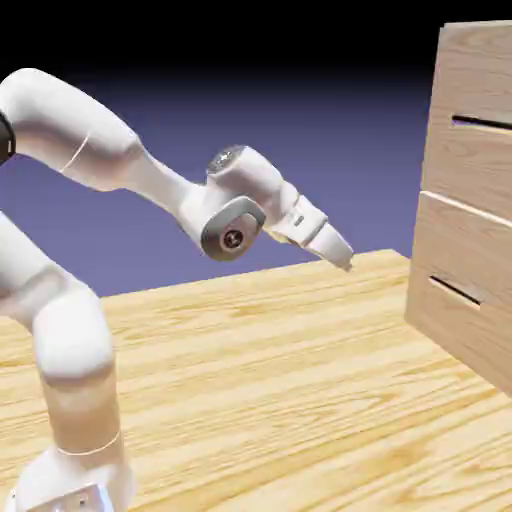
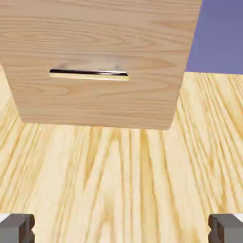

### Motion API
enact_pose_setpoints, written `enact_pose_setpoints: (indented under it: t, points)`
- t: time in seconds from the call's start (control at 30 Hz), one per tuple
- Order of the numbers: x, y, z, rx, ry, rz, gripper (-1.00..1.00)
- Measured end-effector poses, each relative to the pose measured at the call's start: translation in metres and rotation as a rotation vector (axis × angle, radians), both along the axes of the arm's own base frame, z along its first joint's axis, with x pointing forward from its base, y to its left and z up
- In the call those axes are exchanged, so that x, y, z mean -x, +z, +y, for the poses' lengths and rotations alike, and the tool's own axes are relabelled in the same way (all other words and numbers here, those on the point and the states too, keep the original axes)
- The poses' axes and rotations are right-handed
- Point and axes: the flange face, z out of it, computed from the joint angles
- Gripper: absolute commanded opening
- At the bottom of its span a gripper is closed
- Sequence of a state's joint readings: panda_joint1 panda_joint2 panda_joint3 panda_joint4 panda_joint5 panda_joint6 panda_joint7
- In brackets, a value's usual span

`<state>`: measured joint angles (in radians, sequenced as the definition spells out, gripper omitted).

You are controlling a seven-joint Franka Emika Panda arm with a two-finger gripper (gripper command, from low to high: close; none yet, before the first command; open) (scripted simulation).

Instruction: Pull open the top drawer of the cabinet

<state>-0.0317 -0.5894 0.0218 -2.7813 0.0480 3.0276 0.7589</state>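
Note:
The cabinet [image 1: 482, 345] stands at the right edge of the exterior view, light wood with two drawer fronts showing. The top drawer [image 1: 470, 165] carries a thin dark slot handle [image 1: 481, 123]; a like panel [image 1: 458, 255] sits below it. My gripper [image 1: 344, 256] hangs over the table well left of the cabinet, below the top drawer's height, touching nothing. In the hand view its fingertips [image 2: 17, 228] stand far apart at the bottom corners, so the gripper [image 2: 121, 230] is open and empty. That view faces a cabinet drawer front [image 2: 99, 102] just above the tabletop, with a metal handle [image 2: 89, 73].
The yellow wooden tabletop [image 1: 260, 380] stretches between the arm's base [image 1: 75, 470] and the cabinet. A blue-violet backdrop lies behind.

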Motion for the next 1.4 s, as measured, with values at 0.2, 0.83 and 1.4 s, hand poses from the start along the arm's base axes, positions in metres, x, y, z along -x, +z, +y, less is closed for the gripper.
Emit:
enact_pose_setpoints:
  t: [0.2,0.83,1.4]
  points:
    - [0.008,0.101,-0.05,-0.199,-0.286,-0.209,1.0]
    - [0.101,0.35,-0.021,-0.764,-0.625,-0.887,1.0]
    - [-0.009,0.372,0.148,-1.086,-0.431,-1.04,1.0]
